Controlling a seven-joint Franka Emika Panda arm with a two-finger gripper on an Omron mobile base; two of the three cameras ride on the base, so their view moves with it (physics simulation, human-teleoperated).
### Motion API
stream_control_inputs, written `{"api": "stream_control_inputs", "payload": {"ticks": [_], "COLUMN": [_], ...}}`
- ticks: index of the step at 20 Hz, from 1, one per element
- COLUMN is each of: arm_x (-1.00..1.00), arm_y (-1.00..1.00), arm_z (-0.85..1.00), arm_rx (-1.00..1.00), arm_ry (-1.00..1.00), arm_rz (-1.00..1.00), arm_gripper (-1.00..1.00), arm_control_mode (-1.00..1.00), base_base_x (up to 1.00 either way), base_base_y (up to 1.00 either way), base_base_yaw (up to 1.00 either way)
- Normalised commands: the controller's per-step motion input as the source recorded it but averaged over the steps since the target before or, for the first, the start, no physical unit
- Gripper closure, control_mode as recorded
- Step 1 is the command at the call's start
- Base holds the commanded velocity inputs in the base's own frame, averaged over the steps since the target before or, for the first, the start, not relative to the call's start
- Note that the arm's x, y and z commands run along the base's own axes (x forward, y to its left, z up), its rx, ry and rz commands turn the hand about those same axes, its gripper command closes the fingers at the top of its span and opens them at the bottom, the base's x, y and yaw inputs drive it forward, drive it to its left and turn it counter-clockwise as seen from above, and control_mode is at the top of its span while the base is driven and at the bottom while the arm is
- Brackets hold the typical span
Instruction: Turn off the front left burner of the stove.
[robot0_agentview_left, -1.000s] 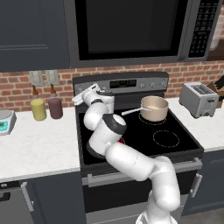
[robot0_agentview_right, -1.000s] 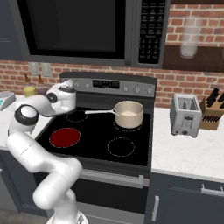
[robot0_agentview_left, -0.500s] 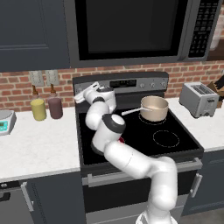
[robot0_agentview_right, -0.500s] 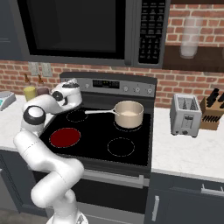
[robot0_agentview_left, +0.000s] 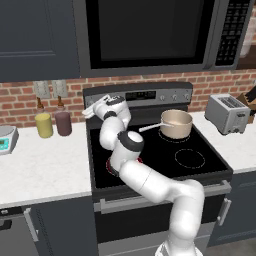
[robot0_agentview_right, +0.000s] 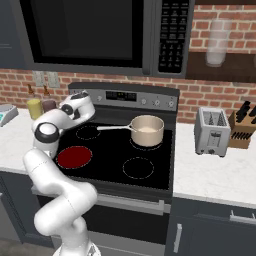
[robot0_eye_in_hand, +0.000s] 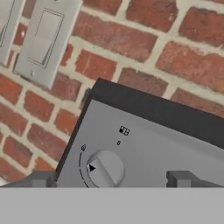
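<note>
A white robot arm reaches across a black glass-top stove (robot0_agentview_right: 150, 160) toward the left end of its grey steel back panel (robot0_agentview_left: 150, 95), the gripper (robot0_eye_in_hand: 109, 178) hanging just short of a round grey knob (robot0_eye_in_hand: 105, 168). In the hand view the two dark fingertips (robot0_eye_in_hand: 38, 179) stand wide apart at the bottom edge, one at about 8 o'clock of the knob and the other at about 4 o'clock, with nothing held between them; the jaws are spread to their full width. The knob's black pointer sits at about 9 o'clock on its face, and a small burner diagram (robot0_eye_in_hand: 124, 130) is printed on the panel at 1 o'clock from it. Behind the panel runs a red brick wall carrying a pale switch plate (robot0_eye_in_hand: 46, 39) at 11 o'clock of the knob.

From the right base view, the front left burner (robot0_agentview_right: 74, 157) glows red on the cooktop, at about 6 o'clock below the gripper (robot0_agentview_right: 79, 96) and well apart from it. A tan saucepan (robot0_agentview_right: 148, 130) stands on the rear right zone, its long handle pointing toward 9 o'clock. A silver toaster (robot0_agentview_right: 212, 132) sits on the white counter (robot0_agentview_right: 210, 172) at 3 o'clock of the stove, a knife block (robot0_agentview_right: 243, 128) just beside it. A dark microwave (robot0_agentview_right: 100, 35) hangs above. From the left base view, a yellow jar (robot0_agentview_left: 44, 125) and a dark purple jar (robot0_agentview_left: 63, 123) stand side by side at 9 o'clock of the stove.
</note>
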Motion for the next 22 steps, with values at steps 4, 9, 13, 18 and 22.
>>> {"api": "stream_control_inputs", "payload": {"ticks": [4, 9, 13, 18, 22], "arm_x": [0.14, 0.35, 0.4, 0.4, 0.47], "arm_y": [0.14, 0.15, 0.09, 0.14, 0.04], "arm_z": [-0.28, -0.05, 0.0, 0.0, 0.0], "arm_rx": [0.0, 0.0, 0.0, 0.0, 0.0], "arm_ry": [0.0, 0.0, 0.0, 0.0, 0.0], "arm_rz": [0.0, 0.0, 0.0, 0.0, 0.0], "arm_gripper": [-1.0, -1.0, -1.0, -1.0, 1.0], "arm_control_mode": [-1.0, -1.0, -1.0, -1.0, -1.0], "base_base_x": [0.0, 0.0, 0.0, 0.0, 0.0], "base_base_y": [0.0, 0.0, 0.0, 0.0, 0.0], "base_base_yaw": [0.0, 0.0, 0.0, 0.0, 0.0]}}
